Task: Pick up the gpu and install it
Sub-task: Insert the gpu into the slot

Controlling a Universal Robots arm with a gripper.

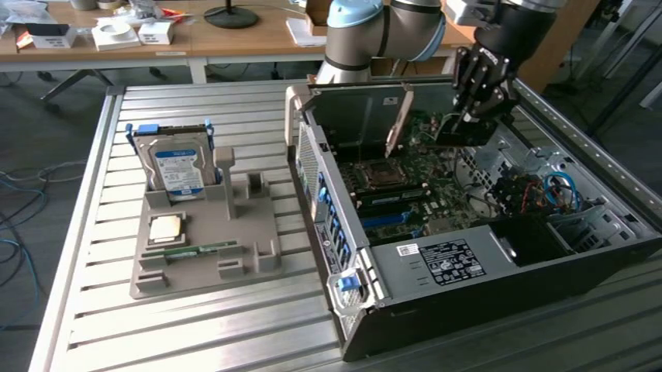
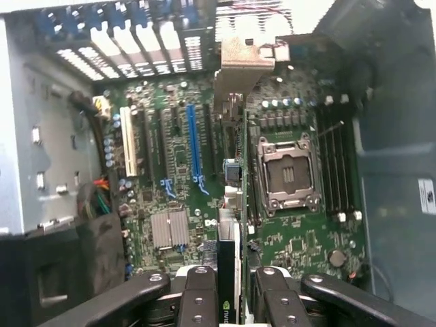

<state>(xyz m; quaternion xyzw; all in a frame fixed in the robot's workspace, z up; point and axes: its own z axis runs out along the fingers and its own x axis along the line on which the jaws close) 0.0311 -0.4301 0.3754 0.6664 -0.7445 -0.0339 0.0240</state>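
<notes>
My gripper (image 1: 470, 122) reaches down into the open computer case (image 1: 455, 267) and is shut on the gpu (image 1: 455, 133), a dark card held on edge above the green motherboard (image 1: 414, 182). Its metal end bracket (image 1: 398, 120) points toward the case's slotted rear wall. In the wrist view the gripper (image 2: 228, 296) clamps the thin card (image 2: 233, 204) edge-on. The card runs up to its silver bracket (image 2: 242, 65), hanging between the blue expansion slot (image 2: 194, 146) and the empty processor socket (image 2: 289, 170). I cannot tell whether the card touches a slot.
On the exterior view's left a grey fixture (image 1: 212, 240) holds the upright silver hard drive (image 1: 178, 167), a processor chip (image 1: 166, 229) and a green memory stick (image 1: 197, 250). Cables and drive bays (image 1: 548, 194) crowd the case's right side. A desk (image 1: 238, 39) stands behind.
</notes>
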